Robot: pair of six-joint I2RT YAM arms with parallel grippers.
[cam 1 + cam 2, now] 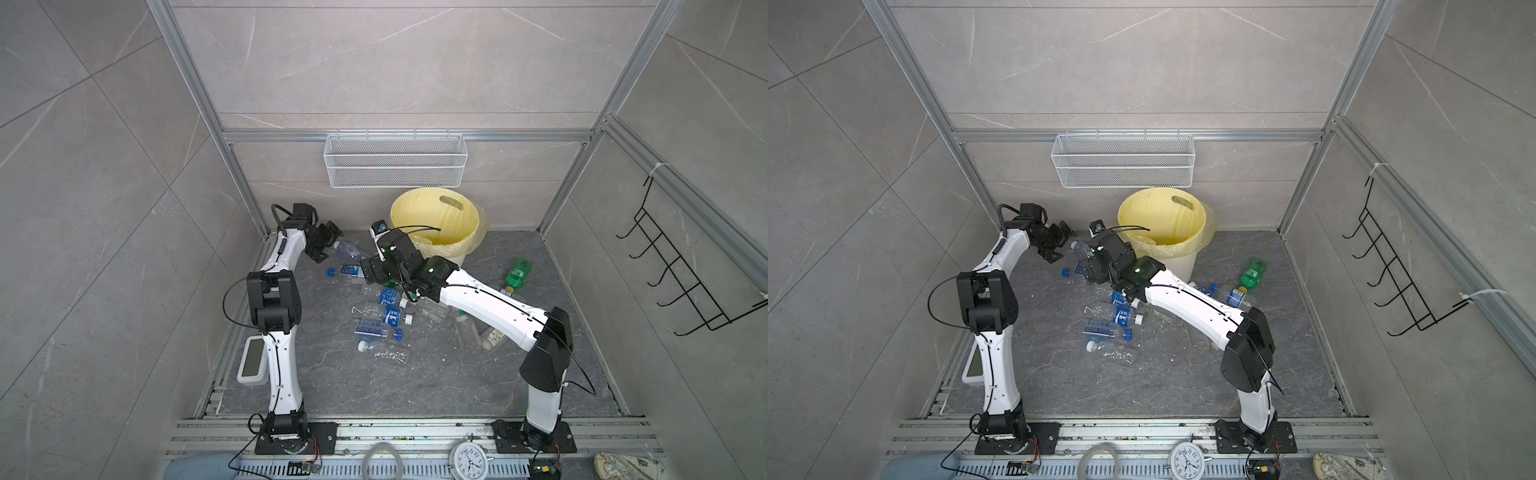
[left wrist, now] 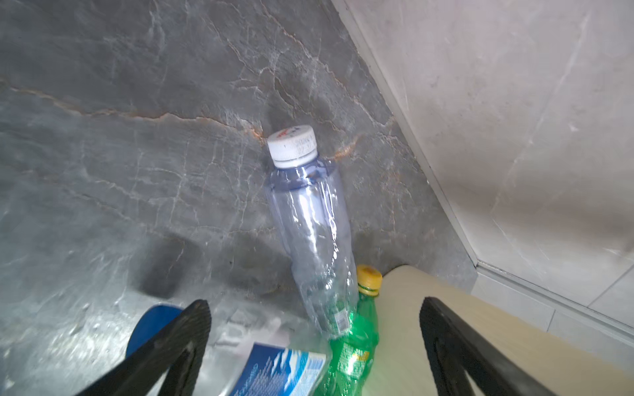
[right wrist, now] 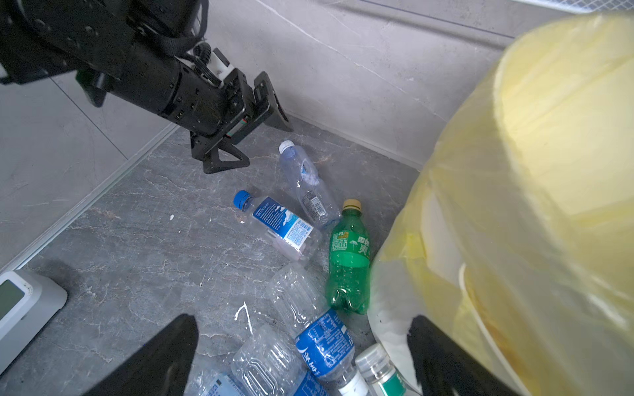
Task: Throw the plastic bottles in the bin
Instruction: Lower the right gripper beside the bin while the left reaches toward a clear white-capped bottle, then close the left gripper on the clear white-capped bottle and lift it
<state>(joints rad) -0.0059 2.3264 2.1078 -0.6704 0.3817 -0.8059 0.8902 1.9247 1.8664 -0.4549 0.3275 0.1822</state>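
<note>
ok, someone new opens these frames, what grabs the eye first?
The big bin with its yellow bag, at the back of the dark floor, below a wire basket on the wall. Then the bottles strewn in front of it, mostly clear with blue labels, plus a green bottle off on the right side. Both arms lean over the pile, left pincer and right pincer open, holding nothing.

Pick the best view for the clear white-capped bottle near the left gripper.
Left wrist: the clear white-capped bottle lies large and central, cap print visible. The right wrist view shows it whole but smaller, beside a green bottle. In both top views it is small and faint.
</note>
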